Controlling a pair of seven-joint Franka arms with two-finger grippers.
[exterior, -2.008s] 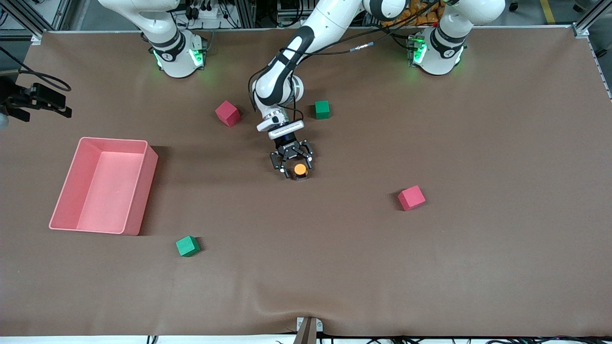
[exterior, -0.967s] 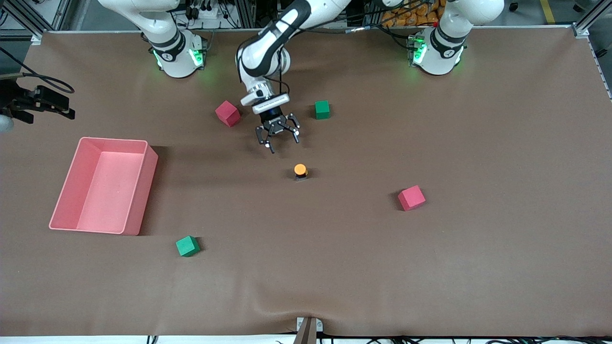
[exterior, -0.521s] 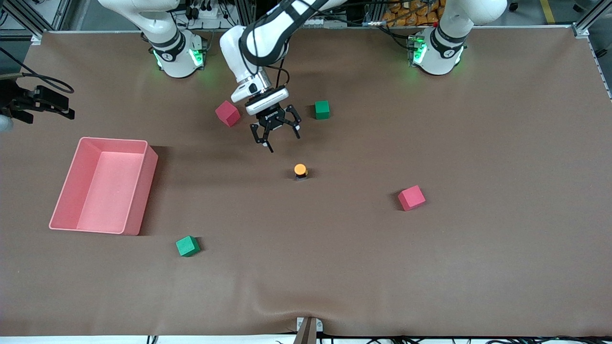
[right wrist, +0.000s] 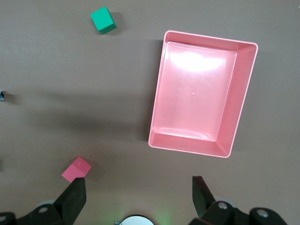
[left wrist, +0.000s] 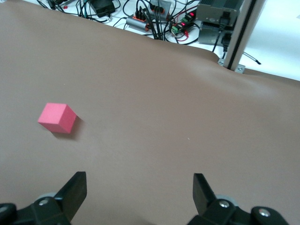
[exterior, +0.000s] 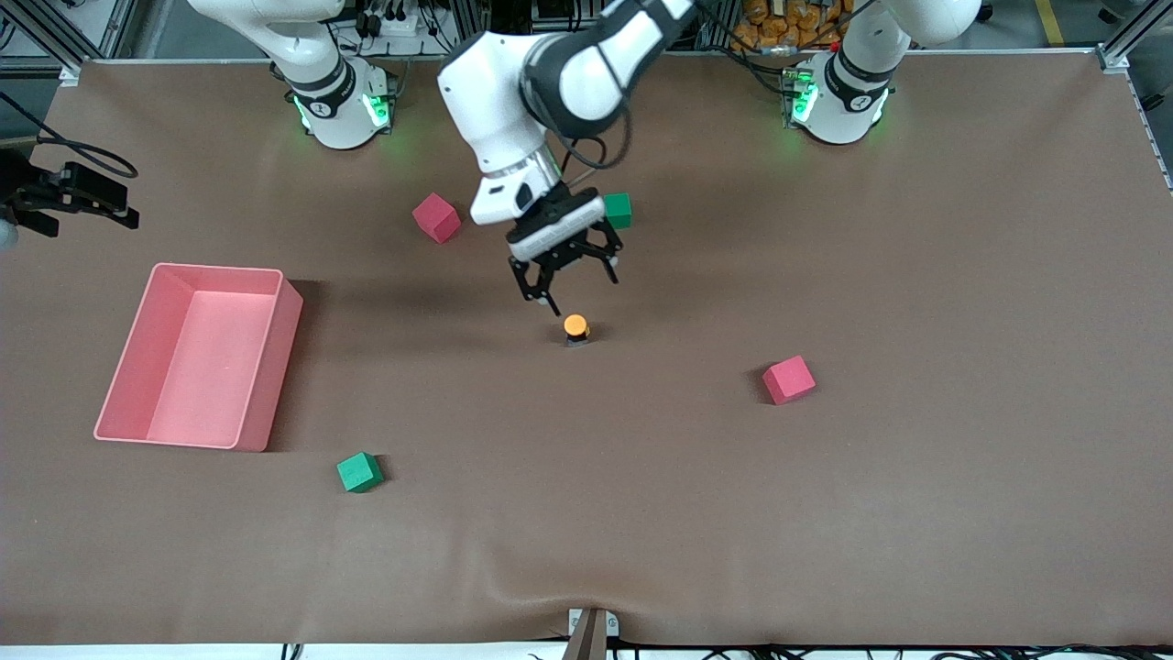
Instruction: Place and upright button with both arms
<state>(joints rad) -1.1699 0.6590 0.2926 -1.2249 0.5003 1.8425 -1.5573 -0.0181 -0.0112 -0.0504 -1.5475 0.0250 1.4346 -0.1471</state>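
Note:
The button stands upright on the brown mat near the table's middle, its orange cap up on its black body. My left gripper hangs open and empty over the mat between the button and a green cube. In the left wrist view the left gripper shows its fingers spread over bare mat; the button is out of that view. My right arm waits, raised high, and its open, empty right gripper looks down from above the right arm's end of the table.
A pink bin sits toward the right arm's end, also seen as the pink bin. Red cubes and another green cube lie scattered. The left wrist view shows a red cube.
The left gripper, which stood around the button two seconds ago, let it go and drew back toward the bases; it has now risen, turned and swung back beside the button. The button has stayed put.

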